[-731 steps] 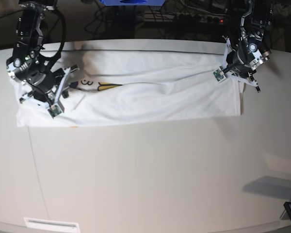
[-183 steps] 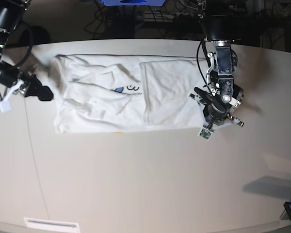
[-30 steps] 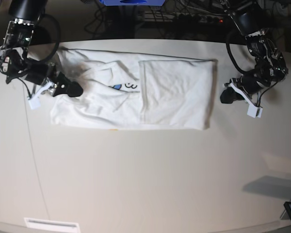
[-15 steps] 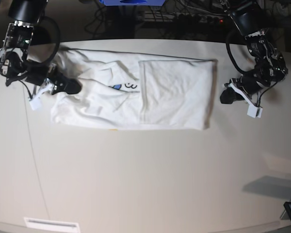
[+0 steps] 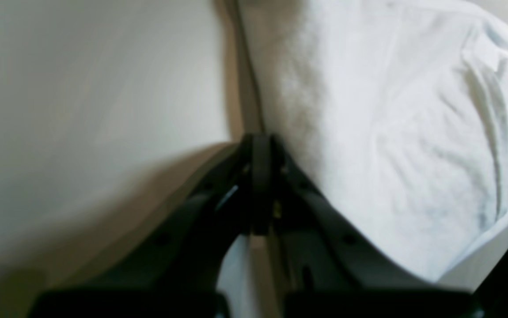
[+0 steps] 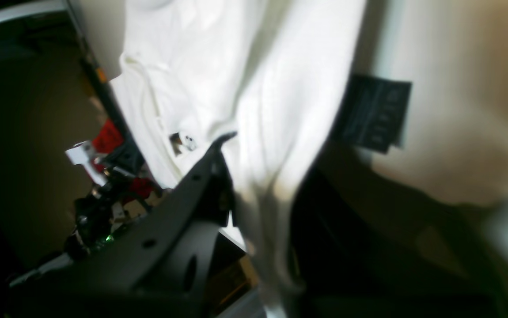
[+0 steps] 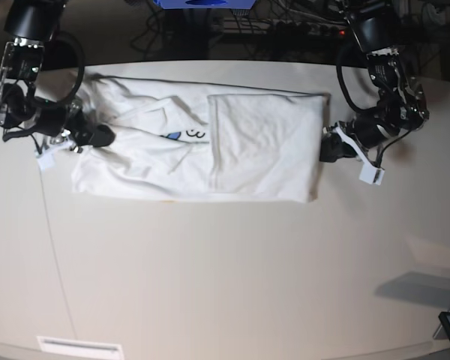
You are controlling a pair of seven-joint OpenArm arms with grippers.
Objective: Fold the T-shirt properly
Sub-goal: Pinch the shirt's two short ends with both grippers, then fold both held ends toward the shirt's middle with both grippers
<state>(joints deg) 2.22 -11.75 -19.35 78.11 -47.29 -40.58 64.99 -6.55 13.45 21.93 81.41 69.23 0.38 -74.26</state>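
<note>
The right gripper (image 7: 101, 136) pinched a bunch of cloth at the collar end of the T-shirt (image 7: 202, 146); in its wrist view white fabric ran between its dark fingers (image 6: 210, 176), with the small black neck tag (image 6: 371, 112) hanging just beside. The left gripper (image 7: 328, 148) had its jaws pressed together with nothing between them, its tip against the shirt's opposite edge. The shirt lay folded into a long band across the pale worktop (image 7: 232, 277), a little blue print showing near its middle.
</note>
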